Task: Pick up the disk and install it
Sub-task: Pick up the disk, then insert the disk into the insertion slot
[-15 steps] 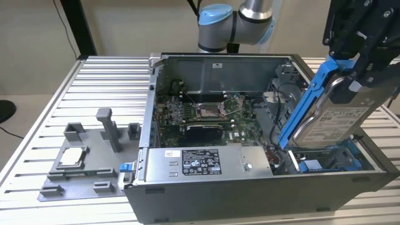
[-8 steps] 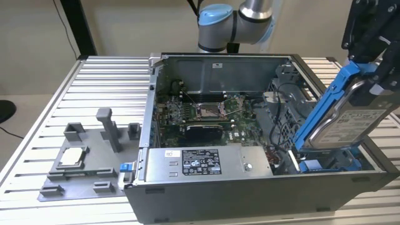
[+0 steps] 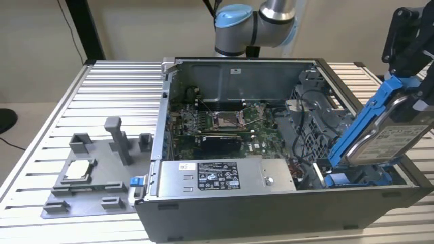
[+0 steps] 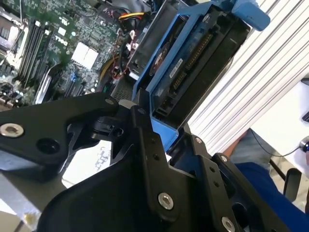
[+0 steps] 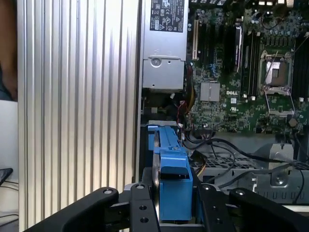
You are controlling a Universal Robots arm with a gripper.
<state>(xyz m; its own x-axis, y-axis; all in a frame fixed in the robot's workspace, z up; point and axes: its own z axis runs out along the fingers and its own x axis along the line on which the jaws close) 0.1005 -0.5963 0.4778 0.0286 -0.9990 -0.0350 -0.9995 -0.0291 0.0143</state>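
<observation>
The disk (image 3: 388, 136), a silver-grey drive with a white label in a blue carrier, hangs steeply tilted over the right end of the open computer case (image 3: 271, 216). Its lower end hangs just above the drive bay (image 3: 356, 179), where more blue plastic shows. My gripper (image 3: 412, 94) is shut on the disk's upper end. In the second wrist view the disk (image 4: 190, 63) stretches away from the black fingers (image 4: 145, 135), connector edge showing. In the first wrist view the gripper (image 5: 174, 205) clamps the blue carrier (image 5: 173, 179) edge-on above the bay.
Inside the case lie the motherboard (image 3: 224, 122), a grey power-supply box (image 3: 227, 175) and loose cables (image 5: 227, 145). A grey fixture plate (image 3: 101, 195) with posts and a small silver chip (image 3: 78, 169) sits on the slatted table at the exterior view's left. A person's blue-clad limb (image 4: 263, 181) is beside the table.
</observation>
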